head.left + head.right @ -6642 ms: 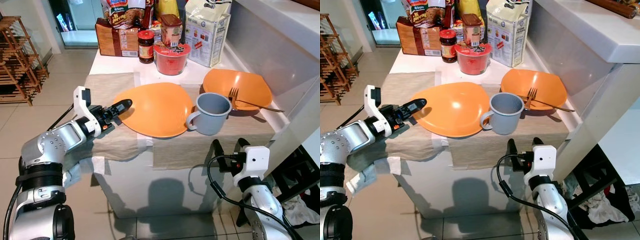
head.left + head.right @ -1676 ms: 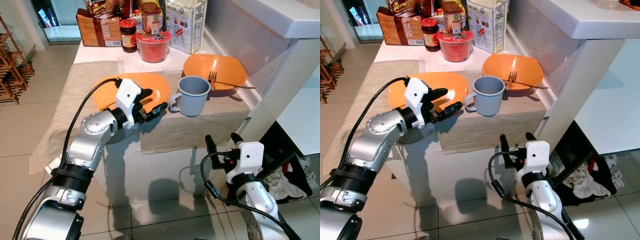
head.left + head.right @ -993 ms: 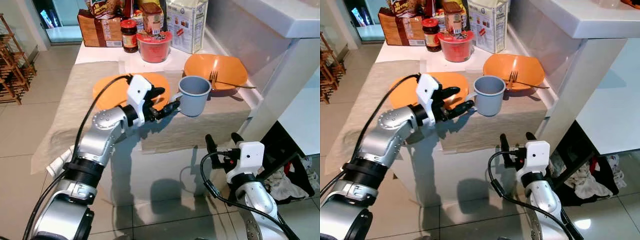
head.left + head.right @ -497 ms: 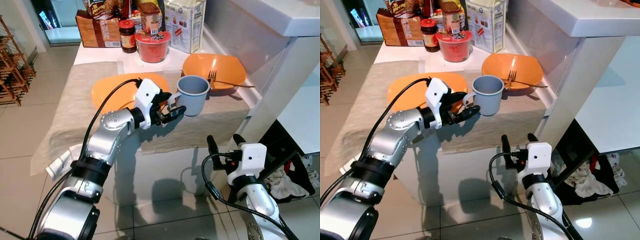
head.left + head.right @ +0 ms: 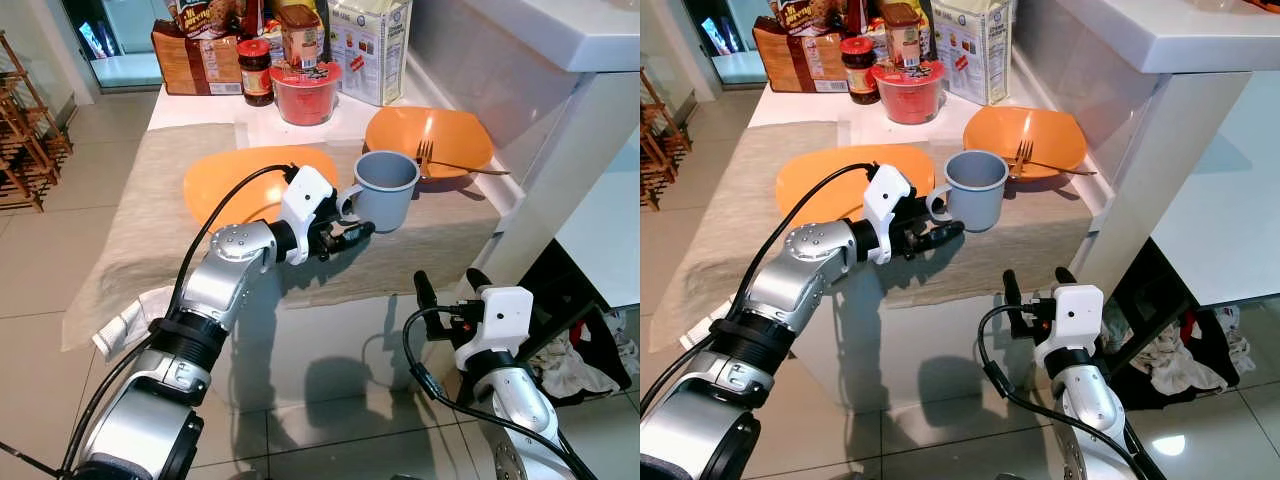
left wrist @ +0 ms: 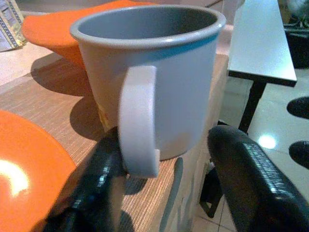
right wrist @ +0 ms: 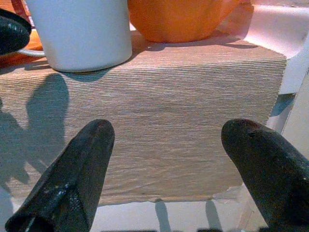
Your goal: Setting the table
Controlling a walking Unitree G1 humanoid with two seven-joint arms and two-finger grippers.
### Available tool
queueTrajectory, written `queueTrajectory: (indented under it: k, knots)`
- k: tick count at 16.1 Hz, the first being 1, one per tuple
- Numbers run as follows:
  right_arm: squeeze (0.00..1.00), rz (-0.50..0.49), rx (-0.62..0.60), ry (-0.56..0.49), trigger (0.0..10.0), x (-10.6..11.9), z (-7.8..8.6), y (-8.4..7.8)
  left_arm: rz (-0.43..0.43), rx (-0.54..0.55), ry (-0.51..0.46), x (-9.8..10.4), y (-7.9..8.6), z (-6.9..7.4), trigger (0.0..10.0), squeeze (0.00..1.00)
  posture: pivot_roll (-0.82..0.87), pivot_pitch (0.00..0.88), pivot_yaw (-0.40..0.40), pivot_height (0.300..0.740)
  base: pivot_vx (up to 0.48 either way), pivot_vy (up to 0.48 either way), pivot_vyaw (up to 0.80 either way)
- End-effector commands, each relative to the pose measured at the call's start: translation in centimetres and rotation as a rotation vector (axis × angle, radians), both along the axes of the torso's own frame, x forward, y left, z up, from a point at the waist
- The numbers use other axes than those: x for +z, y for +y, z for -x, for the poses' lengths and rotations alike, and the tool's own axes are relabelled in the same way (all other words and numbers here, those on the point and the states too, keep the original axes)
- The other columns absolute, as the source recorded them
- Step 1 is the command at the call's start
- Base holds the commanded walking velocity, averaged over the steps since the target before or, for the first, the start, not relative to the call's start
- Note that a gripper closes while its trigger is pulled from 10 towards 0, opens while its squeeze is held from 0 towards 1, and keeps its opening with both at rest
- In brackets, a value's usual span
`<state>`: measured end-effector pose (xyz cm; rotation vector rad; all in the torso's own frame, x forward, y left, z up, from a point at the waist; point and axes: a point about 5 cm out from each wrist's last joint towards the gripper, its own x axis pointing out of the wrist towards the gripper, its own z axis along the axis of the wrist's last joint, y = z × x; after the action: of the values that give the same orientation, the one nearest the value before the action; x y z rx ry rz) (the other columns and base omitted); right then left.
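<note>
The mug point(image 5: 386, 190) was set on the cloth point(image 5: 150, 205) near the table's front edge, its handle point(image 6: 138, 121) placed between the spread fingers of the left gripper point(image 5: 345, 228). One plate point(image 5: 240, 180) was laid beside those fingers, another plate point(image 5: 430, 140) behind the mug, with a fork point(image 5: 455, 165) on it. The right gripper point(image 5: 1034, 288) was held low before the table, fingers apart.

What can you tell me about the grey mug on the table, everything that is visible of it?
The grey mug is a plain, matte cup, plastic or enamel by its look, with a rolled rim and one flat loop handle. It stands upright and looks empty, on the beige cloth near the table's front edge. Its handle faces the left gripper, whose open black fingers flank the handle; one appears to touch it.
</note>
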<state>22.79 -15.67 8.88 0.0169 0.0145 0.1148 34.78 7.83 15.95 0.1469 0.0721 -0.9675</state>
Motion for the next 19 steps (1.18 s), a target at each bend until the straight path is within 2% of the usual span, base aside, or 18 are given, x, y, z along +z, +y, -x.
queueTrajectory:
  k: [1, 4, 7, 9, 19]
  knots:
    - [0.0, 0.005, -0.003, -0.006, 10.0, 0.37, -0.04, -0.05, 0.012, 0.022, 0.004, 0.28, 0.24, -0.34, 0.0, 0.0, -0.11, 0.015, 0.042, 0.74, 0.0, 0.0, 0.0]
    - [0.0, 0.007, -0.001, -0.004, 10.0, 0.33, -0.03, -0.04, 0.076, 0.075, -0.004, 0.99, 0.4, -0.76, 0.0, 0.0, -0.11, 0.016, 0.039, 0.74, 0.0, 0.0, 0.0]
    - [0.0, 0.008, 0.002, -0.002, 10.0, 0.29, -0.06, 0.06, 0.099, 0.116, -0.011, 1.21, 0.67, -1.0, 0.0, 0.0, -0.11, 0.016, 0.039, 0.74, 0.0, 0.0, 0.0]
    - [0.0, 0.009, 0.003, 0.0, 10.0, 0.29, -0.07, 0.0, 0.097, 0.144, -0.022, 1.28, 0.79, -1.15, 0.0, 0.0, -0.1, 0.016, 0.034, 0.74, 0.0, 0.0, 0.0]
    - [0.0, 0.008, 0.006, 0.003, 10.0, 0.29, -0.17, 0.08, 0.065, 0.134, -0.055, 0.86, 0.55, -0.74, 0.0, 0.0, -0.1, 0.016, 0.033, 0.74, 0.0, 0.0, 0.0]
